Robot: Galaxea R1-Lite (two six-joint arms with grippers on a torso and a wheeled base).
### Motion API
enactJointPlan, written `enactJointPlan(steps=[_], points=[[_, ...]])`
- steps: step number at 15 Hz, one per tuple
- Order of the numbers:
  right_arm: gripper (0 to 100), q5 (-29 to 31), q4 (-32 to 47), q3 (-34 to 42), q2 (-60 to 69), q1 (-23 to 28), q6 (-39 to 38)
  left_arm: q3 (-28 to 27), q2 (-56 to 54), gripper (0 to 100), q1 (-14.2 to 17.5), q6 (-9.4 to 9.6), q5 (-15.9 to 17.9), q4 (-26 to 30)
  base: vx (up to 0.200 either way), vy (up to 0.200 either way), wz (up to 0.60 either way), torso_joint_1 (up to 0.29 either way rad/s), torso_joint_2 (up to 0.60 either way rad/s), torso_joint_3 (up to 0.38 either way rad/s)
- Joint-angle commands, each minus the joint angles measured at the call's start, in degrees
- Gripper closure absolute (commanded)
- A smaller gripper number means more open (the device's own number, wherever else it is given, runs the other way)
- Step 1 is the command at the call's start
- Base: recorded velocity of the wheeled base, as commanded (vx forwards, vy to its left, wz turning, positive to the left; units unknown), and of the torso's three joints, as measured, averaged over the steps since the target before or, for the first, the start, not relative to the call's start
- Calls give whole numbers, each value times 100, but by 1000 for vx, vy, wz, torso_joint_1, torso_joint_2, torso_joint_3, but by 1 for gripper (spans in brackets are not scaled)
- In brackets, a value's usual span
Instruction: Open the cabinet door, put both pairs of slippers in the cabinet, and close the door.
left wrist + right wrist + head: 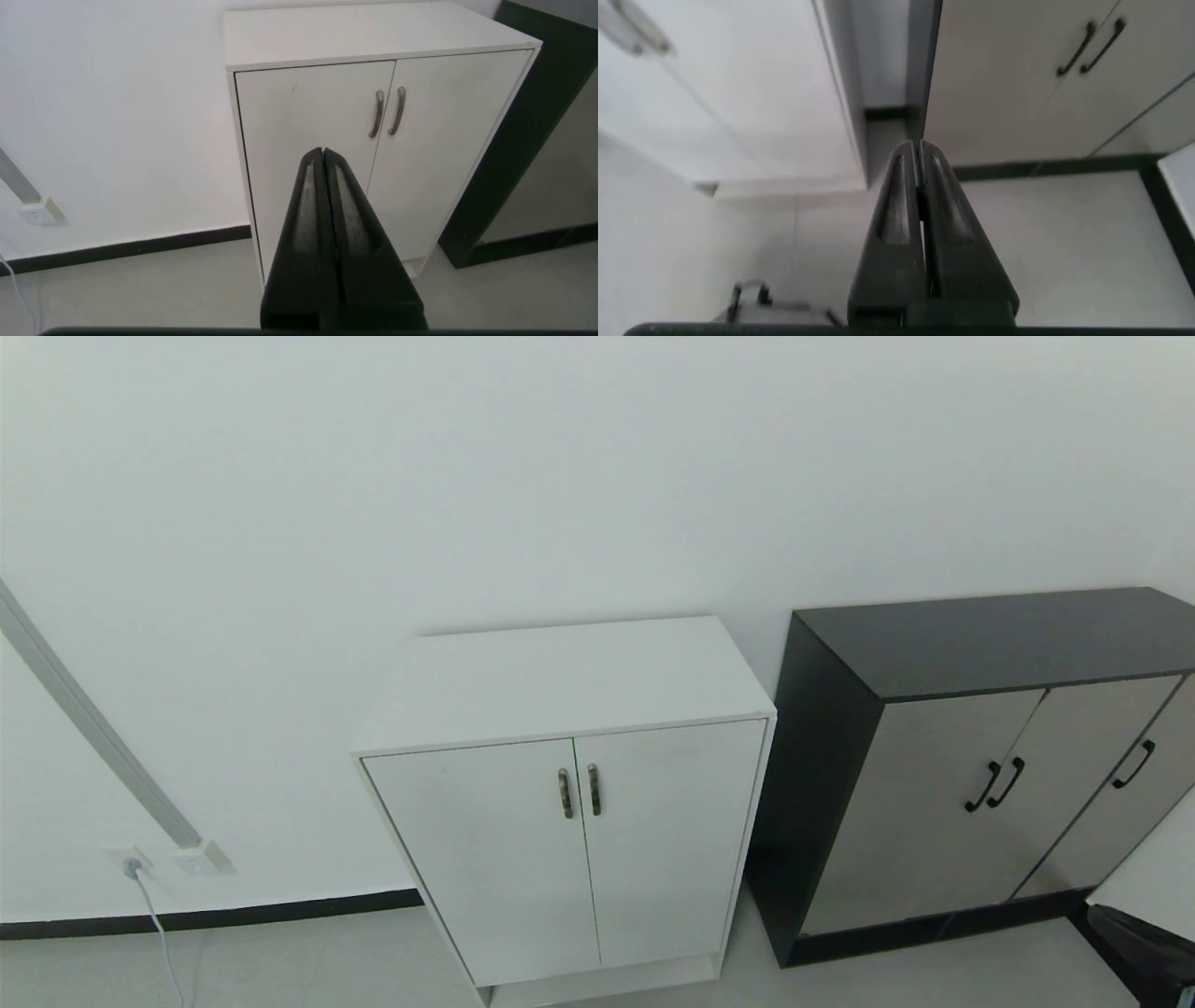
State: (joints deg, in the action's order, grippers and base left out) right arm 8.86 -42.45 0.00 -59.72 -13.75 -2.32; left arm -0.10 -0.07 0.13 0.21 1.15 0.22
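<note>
Left wrist view looks along the left tool (323, 159). Its two black fingers are pressed flat together, with nothing between them. The arm holds it out in the air, pointing at the front of the white cabinet (299, 103). It does not touch the cabinet and sits lower than the handles (377, 114).

The right tool (921, 149) is pinched narrow too, with just a thin slit between its fingers, and it holds nothing. It points down at the floor (1064, 243), near the gap between the white cabinet and the dark cabinet (1018, 75).

In the head view the white cabinet stands on the floor against the white wall (467, 476). Both of its doors (485, 849) are shut. The two small metal handles sit side by side in the middle, near the top of the doors.

The dark cabinet stands just beside it on the robot's right, and its grey doors (934, 803) are shut too. A wall socket (135, 863) with a white cable (159, 933) plugged in sits low on the wall to the left.

A small dark thing (747, 297) lies on the floor near the right tool. It is too blurry to say what it is.
</note>
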Motion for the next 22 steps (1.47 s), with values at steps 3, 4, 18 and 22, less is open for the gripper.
enactJointPlan(steps=[3, 4, 18, 22], points=[[100, -517, 2083, -9, 2035, -22, 3, 1, 7, 100, 4, 6, 8, -4, 0, 0, 0, 0, 0, 0], [100, -561, 2513, 0, 2316, -22, 3, 1, 7, 100, 4, 6, 0, -4, 0, 0, 0, 0, 0, 0], [100, -790, 4236, 0, 4548, 180, 153, 1, 7, 100, 4, -3, 0, -4, 0, 0, 0, 0, 0, 0], [100, -790, 4245, 0, 5067, 514, 153, 1, 7, 100, 4, -3, 0, 4, 0, 0, 0, 0, 0, 0]])
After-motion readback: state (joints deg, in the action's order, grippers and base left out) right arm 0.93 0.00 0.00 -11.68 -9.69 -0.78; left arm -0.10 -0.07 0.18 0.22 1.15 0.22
